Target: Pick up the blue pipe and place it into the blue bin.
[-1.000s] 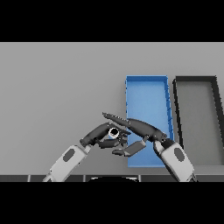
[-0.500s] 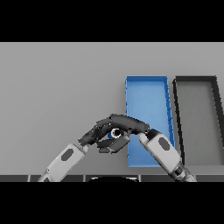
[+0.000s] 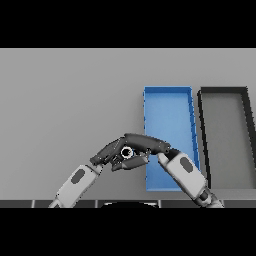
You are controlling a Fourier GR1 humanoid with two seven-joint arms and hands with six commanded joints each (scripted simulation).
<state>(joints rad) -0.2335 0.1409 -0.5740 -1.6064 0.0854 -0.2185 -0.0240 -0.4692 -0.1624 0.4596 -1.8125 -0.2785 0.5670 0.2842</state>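
Peeking between our fingers, the blue pipe (image 3: 127, 151) shows only its ring end. Our right hand (image 3: 146, 143) has closed further over it, meeting our left hand (image 3: 107, 153); grip unclear. Blue bin (image 3: 168, 107) at 3 o'clock, black bin (image 3: 225, 135) beyond.

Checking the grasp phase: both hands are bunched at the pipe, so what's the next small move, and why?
Probably close the right hand firmly on the blue pipe and lift: it sits between both hands, the left hand alongside, just left of the blue bin, not yet inside.
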